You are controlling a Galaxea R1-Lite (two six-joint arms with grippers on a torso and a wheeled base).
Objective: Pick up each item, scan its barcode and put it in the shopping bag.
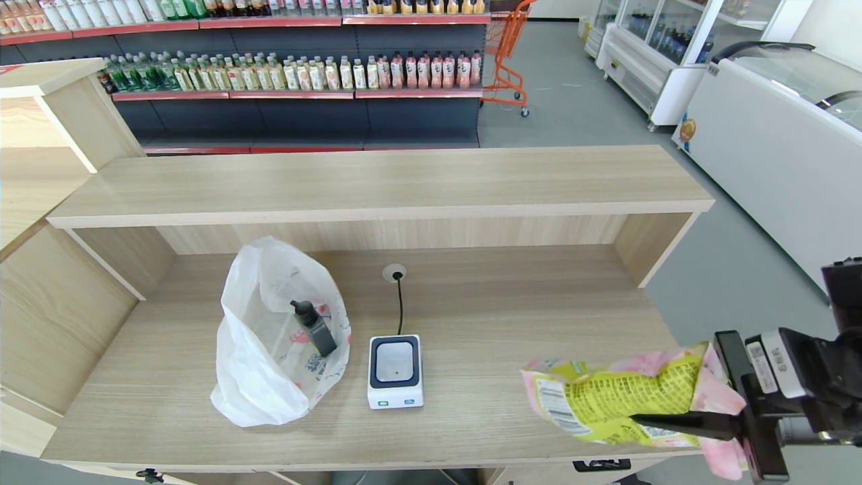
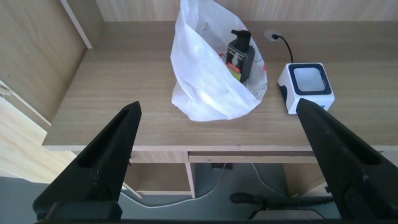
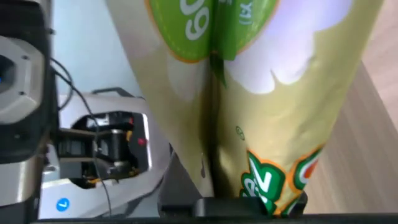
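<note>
A yellow and pink snack packet point(image 1: 619, 401) hangs level above the counter's front right corner, its barcode point(image 1: 553, 404) at the end toward the scanner. My right gripper point(image 1: 715, 399) is shut on the packet's other end; the packet point(image 3: 280, 93) is close up in the right wrist view. The white barcode scanner point(image 1: 395, 370) stands mid-counter. Left of it the white shopping bag point(image 1: 269, 337) stands open with a dark pump bottle point(image 1: 315, 328) inside. My left gripper point(image 2: 219, 107) is open and holds nothing, out past the counter's front edge, facing the bag point(image 2: 208, 74) and scanner point(image 2: 308, 84).
A raised wooden shelf point(image 1: 377, 182) runs along the counter's back, with side walls at both ends. The scanner's black cable point(image 1: 400, 303) leads to a hole in the counter. Shop shelves of bottles point(image 1: 296, 71) stand behind, freezers point(image 1: 774, 128) to the right.
</note>
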